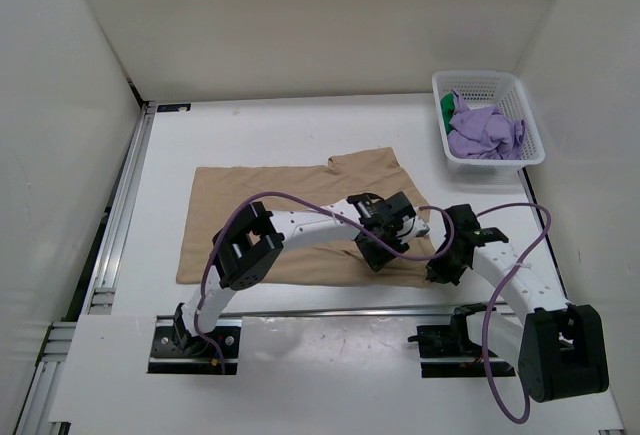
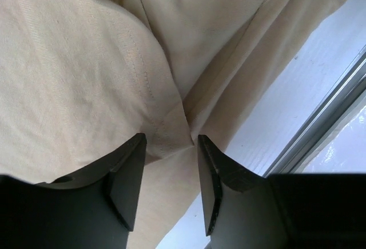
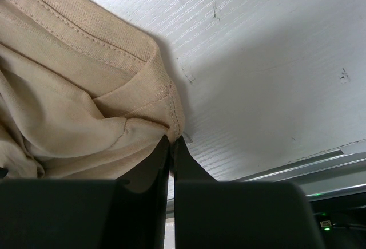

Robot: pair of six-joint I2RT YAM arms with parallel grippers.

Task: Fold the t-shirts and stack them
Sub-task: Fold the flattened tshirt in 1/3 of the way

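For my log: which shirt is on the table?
The tan shirt, spread on the table; the purple shirt and the green shirt are bunched in the basket.

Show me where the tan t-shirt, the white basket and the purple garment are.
tan t-shirt [image 1: 270,195], top external view, flat left half of the fabric.
white basket [image 1: 494,164], top external view, its near wall.
purple garment [image 1: 483,132], top external view, middle of the bundle.

- I read the t-shirt [image 1: 290,210] as plain tan, with stitching in the same tone.
- The table [image 1: 300,130] is white with faint grain lines.
- The basket [image 1: 492,166] is white lattice, holding a lilac garment [image 1: 482,133] and a green garment [image 1: 446,106].
- My left arm [image 1: 310,225] and right arm [image 1: 505,275] are white with black joints, and the cables [image 1: 272,195] are purple.
- The left gripper [image 2: 170,146] and right gripper [image 3: 172,140] are black.
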